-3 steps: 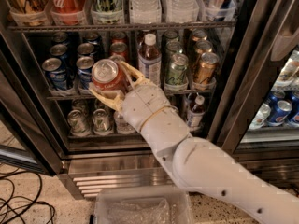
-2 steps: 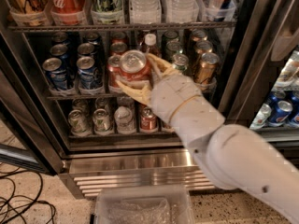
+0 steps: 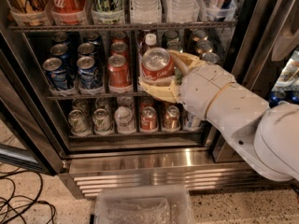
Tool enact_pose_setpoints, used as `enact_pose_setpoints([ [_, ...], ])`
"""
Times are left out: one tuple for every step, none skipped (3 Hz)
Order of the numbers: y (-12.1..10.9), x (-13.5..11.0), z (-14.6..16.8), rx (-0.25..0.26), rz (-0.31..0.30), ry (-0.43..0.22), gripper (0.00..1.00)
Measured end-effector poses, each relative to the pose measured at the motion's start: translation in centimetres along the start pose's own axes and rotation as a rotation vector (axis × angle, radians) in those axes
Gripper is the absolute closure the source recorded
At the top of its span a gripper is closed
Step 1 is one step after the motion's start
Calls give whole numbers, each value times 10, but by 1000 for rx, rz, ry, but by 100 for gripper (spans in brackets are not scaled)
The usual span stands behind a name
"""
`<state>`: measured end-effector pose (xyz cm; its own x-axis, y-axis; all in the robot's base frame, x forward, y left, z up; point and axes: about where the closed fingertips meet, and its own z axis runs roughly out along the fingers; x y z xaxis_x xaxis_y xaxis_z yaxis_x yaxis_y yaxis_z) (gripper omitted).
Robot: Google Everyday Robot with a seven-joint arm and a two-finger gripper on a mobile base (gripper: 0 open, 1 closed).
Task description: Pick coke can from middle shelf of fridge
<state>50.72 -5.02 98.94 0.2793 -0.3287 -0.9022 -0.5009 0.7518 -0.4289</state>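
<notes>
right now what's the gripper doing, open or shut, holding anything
gripper: shut on the coke can, held tilted in front of the middle shelf.

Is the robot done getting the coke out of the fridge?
Almost. Done: the gripper is shut on the coke can. In hand: the can is held tilted at the front of the middle shelf, beside the rows of red and blue cans. Left: the arm probably has to draw back so the can comes clear of the fridge.
</notes>
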Motion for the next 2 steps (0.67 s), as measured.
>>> enact_pose_setpoints([
  [22, -5, 0, -86, -2, -14, 100],
  [21, -5, 0, -87, -1, -14, 100],
])
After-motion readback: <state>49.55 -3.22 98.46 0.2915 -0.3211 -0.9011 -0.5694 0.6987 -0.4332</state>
